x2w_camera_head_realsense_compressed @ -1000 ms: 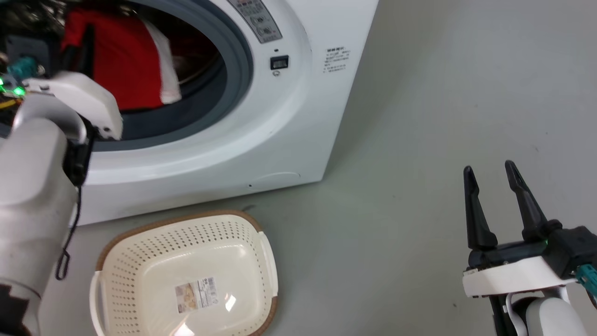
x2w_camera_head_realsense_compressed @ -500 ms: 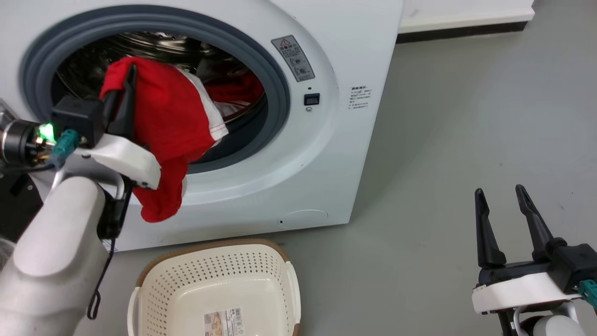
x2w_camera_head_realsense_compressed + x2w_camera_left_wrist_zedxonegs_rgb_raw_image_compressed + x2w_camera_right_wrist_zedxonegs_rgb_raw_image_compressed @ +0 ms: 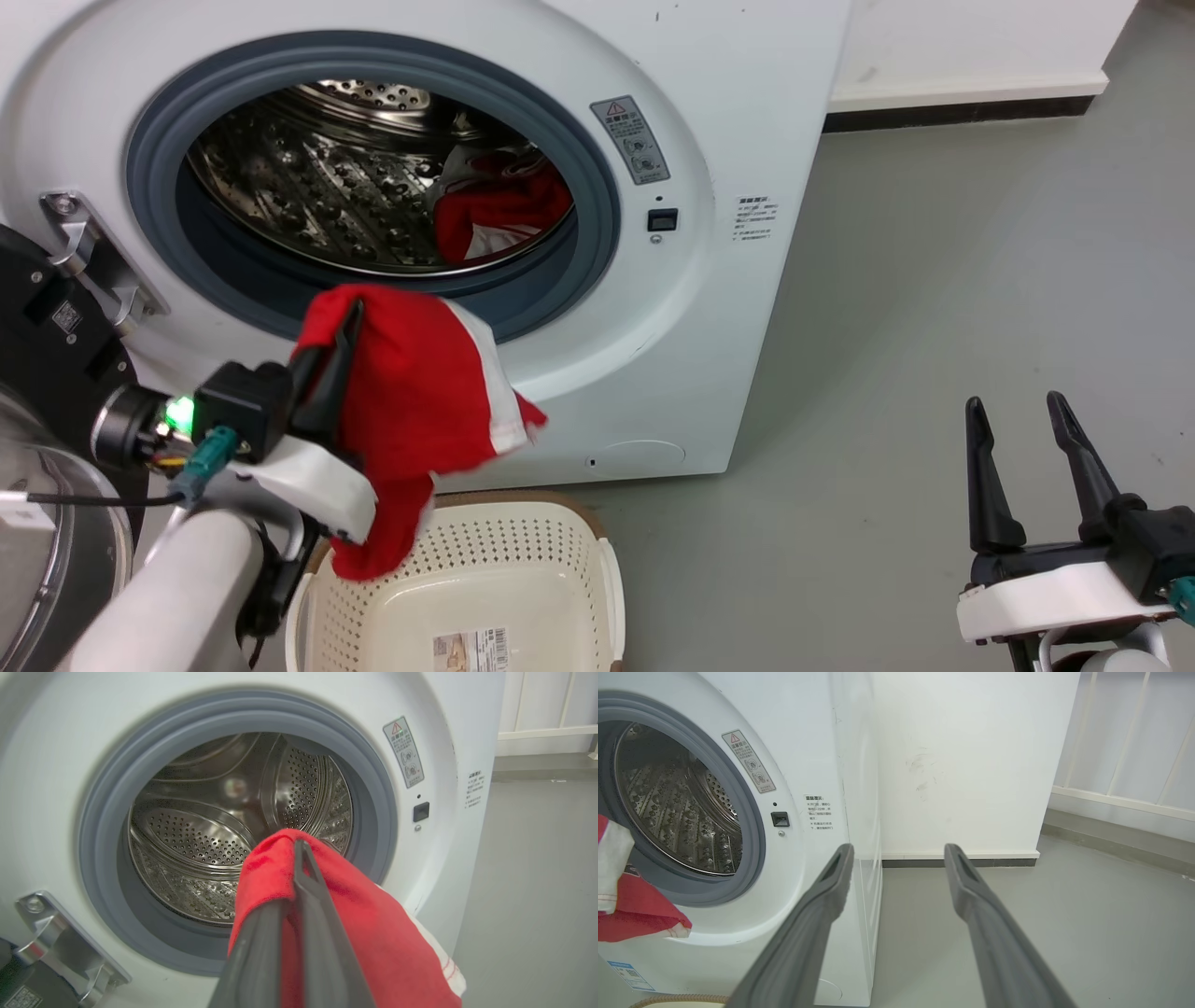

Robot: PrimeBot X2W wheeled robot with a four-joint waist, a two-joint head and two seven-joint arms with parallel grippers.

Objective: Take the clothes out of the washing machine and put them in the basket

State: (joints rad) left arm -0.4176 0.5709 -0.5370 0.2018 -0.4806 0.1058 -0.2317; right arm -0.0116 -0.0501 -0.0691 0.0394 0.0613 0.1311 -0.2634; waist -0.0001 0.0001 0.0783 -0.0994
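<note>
Our left gripper (image 3: pixel 350 313) clamps a red garment (image 3: pixel 420 392) at lower left, above the basket (image 3: pixel 611 579); our right gripper (image 3: pixel 1016 401) stands with fingers apart.

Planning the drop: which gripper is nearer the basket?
Left. The left gripper, shut on a red garment, hangs above the basket at its left edge; the open right gripper sits far to its right.

Left gripper (image 3: pixel 350 313) pinches a red garment (image 3: pixel 420 392) between closed fingers (image 3: pixel 308 896), pale forearm (image 3: pixel 177 597) slanting behind it; right gripper (image 3: pixel 1016 403) stands upright, fingers parted.
</note>
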